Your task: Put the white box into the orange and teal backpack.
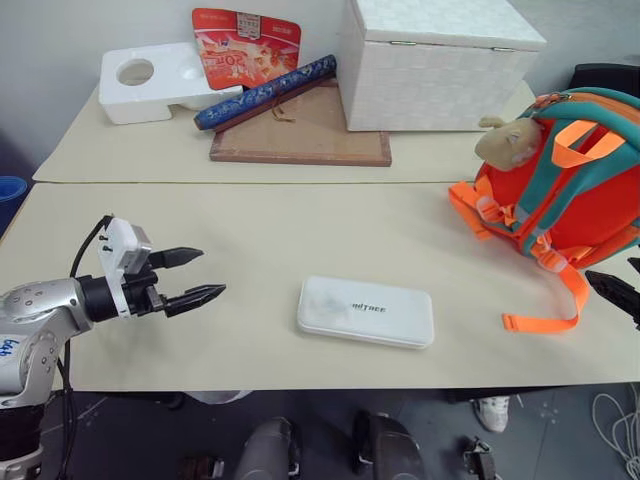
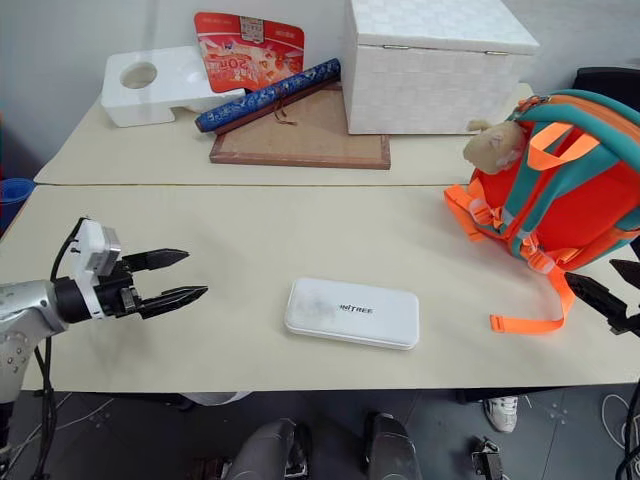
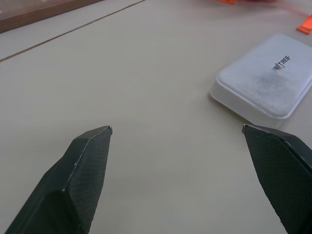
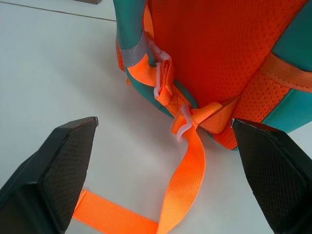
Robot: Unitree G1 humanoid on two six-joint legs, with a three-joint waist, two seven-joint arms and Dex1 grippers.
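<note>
The white box (image 1: 366,311) lies flat near the table's front edge, dark lettering on top; it also shows in the left wrist view (image 3: 267,81). The orange and teal backpack (image 1: 570,170) stands at the right with a beige plush toy (image 1: 508,141) on its top and orange straps (image 4: 187,161) trailing onto the table. My left gripper (image 1: 200,275) hovers open to the left of the box, pointing toward it, nothing between its fingers. My right gripper (image 2: 612,290) is open at the right edge, just in front of the backpack's lower straps.
At the back stand a large white woven lidded box (image 1: 435,62), a wooden board (image 1: 300,135) with a blue patterned roll (image 1: 265,92), a red packet (image 1: 245,45) and a white foam block (image 1: 150,82). A seam (image 1: 240,183) joins two tables.
</note>
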